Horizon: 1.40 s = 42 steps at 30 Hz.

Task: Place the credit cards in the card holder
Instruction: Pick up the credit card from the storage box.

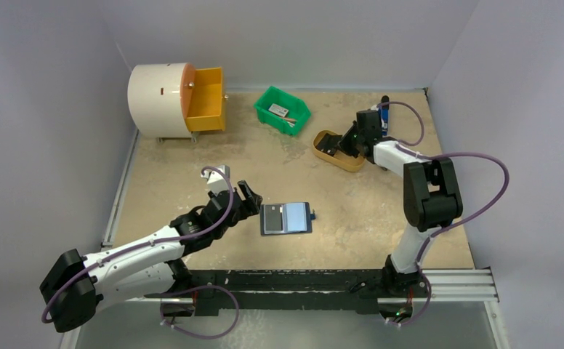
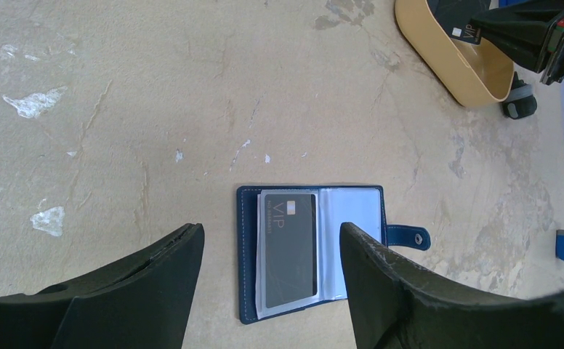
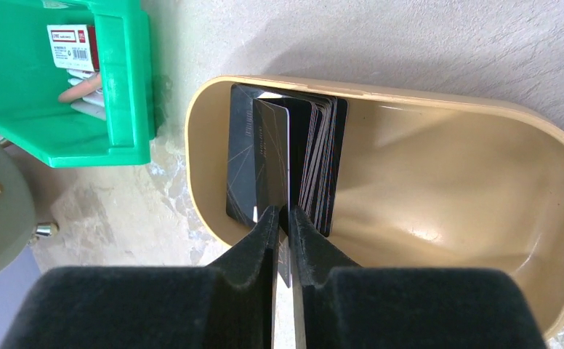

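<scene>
The navy card holder lies open on the table, a dark VIP credit card in its left sleeve, snap tab to the right. My left gripper hovers open just left of and over it, nothing between its fingers. In the tan oval tray a stack of dark credit cards lies fanned out. My right gripper reaches into the tray, shut on one card pulled slightly out of the stack.
A green bin with small items sits left of the tray. A white drum with an orange drawer stands at the back left. A blue-and-black tool lies behind the right arm. Walls enclose the table.
</scene>
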### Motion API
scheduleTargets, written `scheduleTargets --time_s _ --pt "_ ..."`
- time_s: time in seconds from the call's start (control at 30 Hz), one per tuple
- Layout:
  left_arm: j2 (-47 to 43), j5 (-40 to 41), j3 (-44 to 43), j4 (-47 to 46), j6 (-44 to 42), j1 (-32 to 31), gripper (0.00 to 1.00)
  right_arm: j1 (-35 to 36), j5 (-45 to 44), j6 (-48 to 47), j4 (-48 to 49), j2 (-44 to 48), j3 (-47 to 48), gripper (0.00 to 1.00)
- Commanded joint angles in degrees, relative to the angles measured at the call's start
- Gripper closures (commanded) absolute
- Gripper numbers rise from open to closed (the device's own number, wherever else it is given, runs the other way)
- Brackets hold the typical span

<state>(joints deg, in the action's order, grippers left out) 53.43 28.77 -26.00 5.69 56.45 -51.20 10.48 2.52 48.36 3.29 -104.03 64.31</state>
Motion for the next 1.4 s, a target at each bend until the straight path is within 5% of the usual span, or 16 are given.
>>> scheduleTargets --time_s 0.0,0.4,0.9,1.37 --pt "-0.6 0.8 -1.6 -1.0 0.4 -0.2 0.32 -0.2 -0.6 -1.6 -1.7 1.8 0.2 0.89" --pt "-1.0 0.7 -1.3 -0.8 0.7 -0.3 0.33 -0.3 0.3 -0.8 -0.9 3.4 -0.7 1.0" --pt "-2.3 1.9 -1.7 0.4 1.0 -0.3 0.33 -0.9 1.7 6.8 -7.8 13.1 4.1 1.0" --pt "-4.2 6.6 -12.0 11.6 2.1 -0.3 0.33 -1.9 24.2 21.5 -14.3 27.8 2.0 1.0"
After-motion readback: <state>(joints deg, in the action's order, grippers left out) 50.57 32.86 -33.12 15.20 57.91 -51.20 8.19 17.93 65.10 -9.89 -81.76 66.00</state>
